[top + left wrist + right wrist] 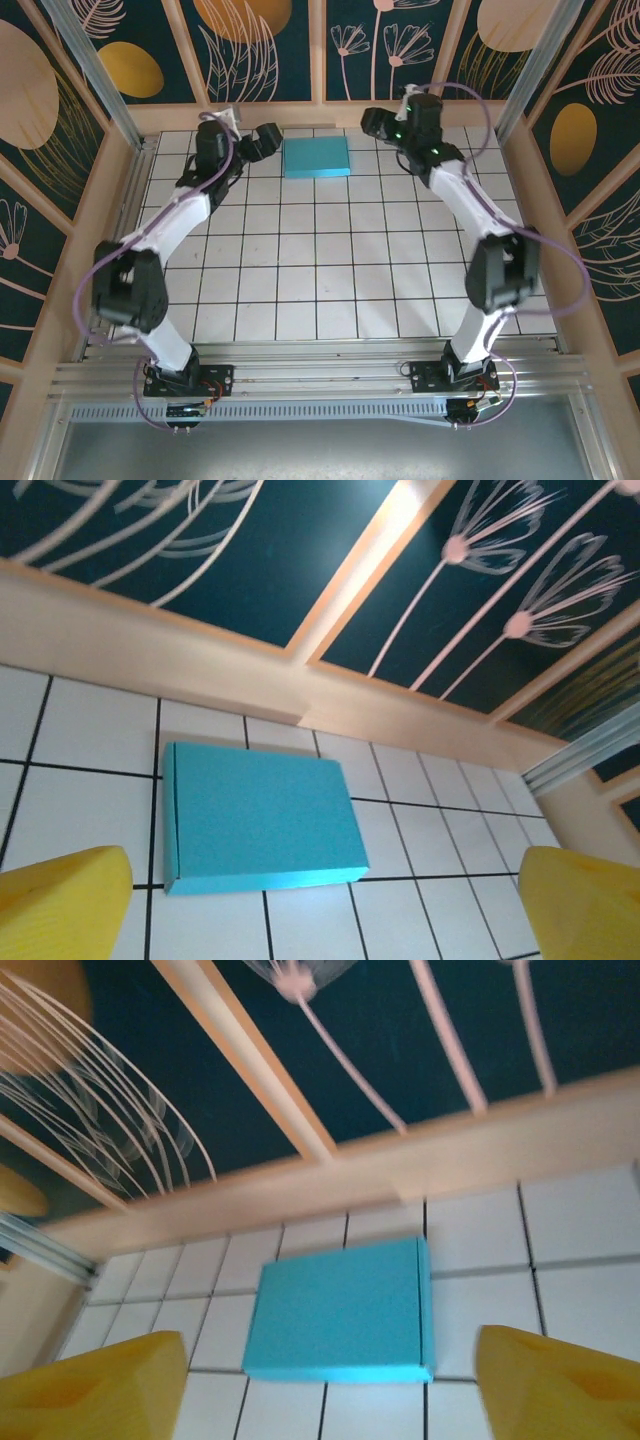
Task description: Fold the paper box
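A flat teal rectangular paper box (316,157) is seen lying closed on the white gridded table (330,270), near the far wooden rim (330,113), with no tabs or pale inner side shown. Its long axis is laid across the table, parallel to that rim. The box is flanked at its short ends: the left gripper (264,140) is placed just beside the left end, the right gripper (370,122) near the right end, neither touching it. Neither arm is judged clearly nearer. In both wrist views the yellow fingers (70,905) (90,1390) are spread wide, and the box is framed ahead of them, ungrasped. The folding is judged complete.
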